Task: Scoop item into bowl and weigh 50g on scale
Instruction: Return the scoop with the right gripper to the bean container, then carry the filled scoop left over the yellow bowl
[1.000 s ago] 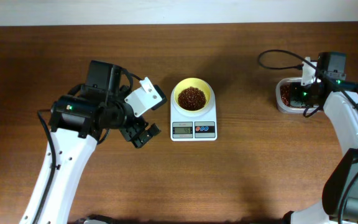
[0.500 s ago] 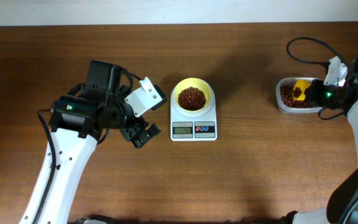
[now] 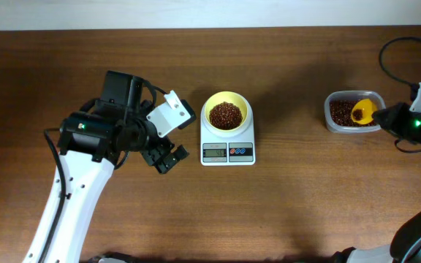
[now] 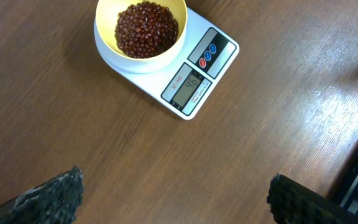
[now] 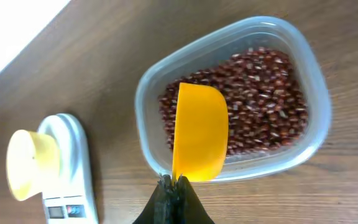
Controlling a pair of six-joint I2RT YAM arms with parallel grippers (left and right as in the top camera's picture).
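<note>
The pale yellow bowl (image 3: pixel 227 111) (image 4: pixel 141 29) (image 5: pixel 30 163) sits on the white scale (image 3: pixel 227 148) (image 4: pixel 199 71) (image 5: pixel 73 180) and holds a heap of reddish-brown beans (image 3: pixel 225 115) (image 4: pixel 146 28). More beans (image 3: pixel 340 111) (image 5: pixel 260 99) fill a clear plastic tub (image 3: pixel 335 125) (image 5: pixel 241 43) at the right. My right gripper (image 3: pixel 387 115) (image 5: pixel 174 184) is shut on a bright yellow scoop (image 3: pixel 362 111) (image 5: pixel 199 130), held over the tub. My left gripper (image 3: pixel 168 155) (image 4: pixel 176 196) is open and empty, left of the scale above bare wood.
The wooden table (image 3: pixel 291 204) runs to a pale wall at the back. The right arm's black cable (image 3: pixel 397 51) loops over the far right corner. The left arm's white wrist block (image 3: pixel 170 113) hangs close to the bowl's left side.
My right gripper has drawn back to the right, off the tub, and the yellow scoop has come into view over the tub's right part. The left arm has not moved.
</note>
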